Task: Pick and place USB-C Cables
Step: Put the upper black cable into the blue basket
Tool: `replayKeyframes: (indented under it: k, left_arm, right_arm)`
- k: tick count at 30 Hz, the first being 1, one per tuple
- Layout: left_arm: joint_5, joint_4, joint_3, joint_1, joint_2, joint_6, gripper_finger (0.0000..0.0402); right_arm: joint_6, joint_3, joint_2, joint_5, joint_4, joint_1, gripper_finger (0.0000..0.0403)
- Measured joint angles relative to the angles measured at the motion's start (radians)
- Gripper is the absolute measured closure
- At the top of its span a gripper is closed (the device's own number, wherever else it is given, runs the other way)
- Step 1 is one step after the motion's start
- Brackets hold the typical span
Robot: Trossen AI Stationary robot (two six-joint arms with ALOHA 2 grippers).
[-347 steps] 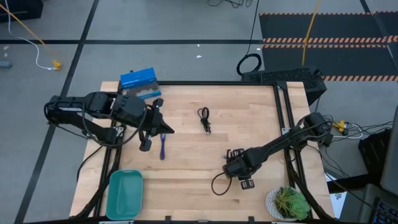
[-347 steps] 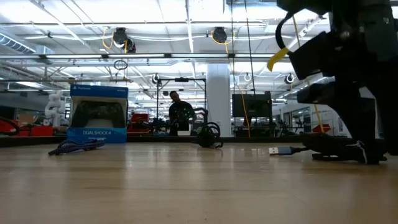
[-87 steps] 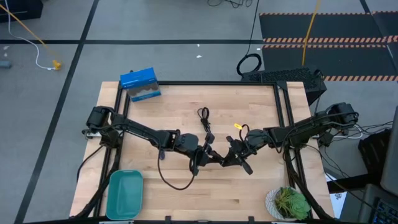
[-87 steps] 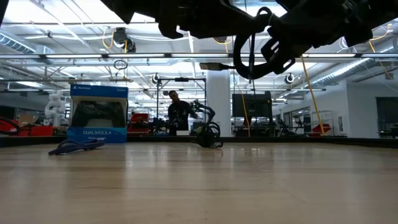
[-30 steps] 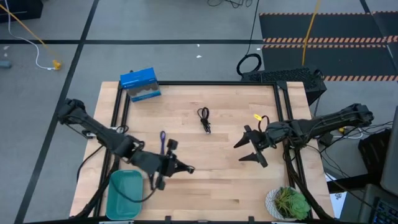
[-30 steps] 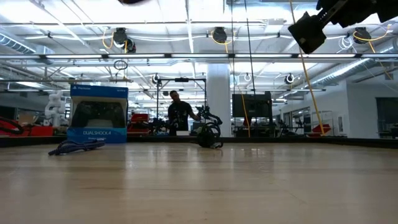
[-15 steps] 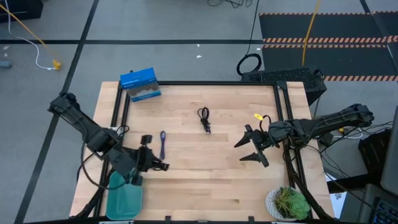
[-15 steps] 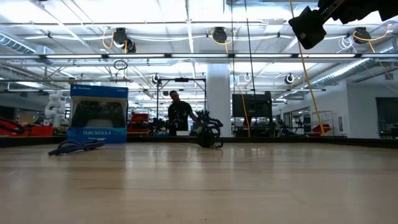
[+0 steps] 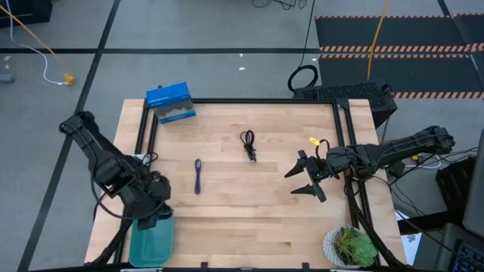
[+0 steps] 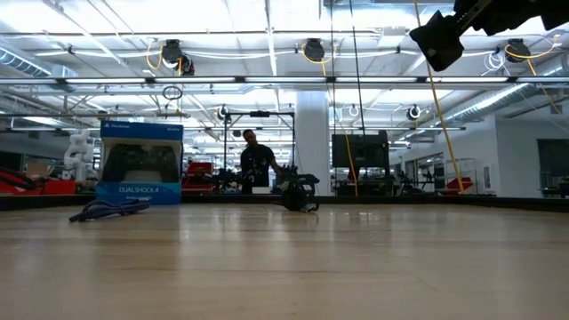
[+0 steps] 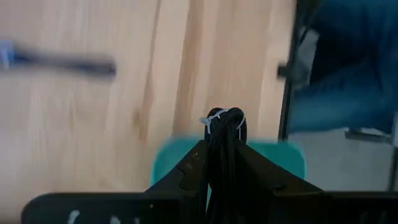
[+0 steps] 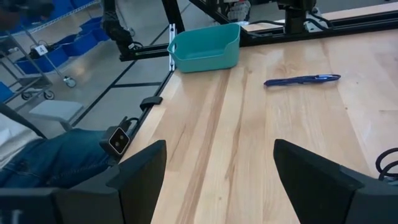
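Left gripper (image 11: 224, 163), black cable (image 11: 225, 134) half-hidden between fingers.

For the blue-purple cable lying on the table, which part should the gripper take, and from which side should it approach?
Probably the middle of the blue-purple cable, coming from straight above. It lies flat as a thin straight bundle running toward the table's far edge, so the fingers should close across its narrow width, where bare wood lies on both sides.

The table (image 9: 249, 211) is seen as pale wood planks, smooth with a slight sheen. The teal tray (image 12: 205, 48) appears as smooth, semi-glossy plastic. A matt black cable bundle (image 11: 225, 146) is bound by a white tie. The blue box (image 9: 170, 102) looks like printed cardboard.
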Motion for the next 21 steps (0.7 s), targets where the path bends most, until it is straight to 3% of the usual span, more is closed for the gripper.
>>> replayKeyframes:
  k: [4, 10, 21]
  left_arm:
    - [0.057, -0.083, -0.004, -0.041, 0.002, -0.165, 0.0337]
    - [0.063, -0.092, -0.004, -0.122, 0.017, -0.309, 0.0337]
    - [0.065, -0.051, -0.004, -0.198, 0.152, -0.353, 0.0337]
  right_arm:
    - [0.000, 0.000, 0.000, 0.000, 0.000, 0.000, 0.0117]
    - [0.000, 0.000, 0.000, 0.000, 0.000, 0.000, 0.0117]
    - [-0.026, 0.000, 0.000, 0.000, 0.002, 0.000, 0.0117]
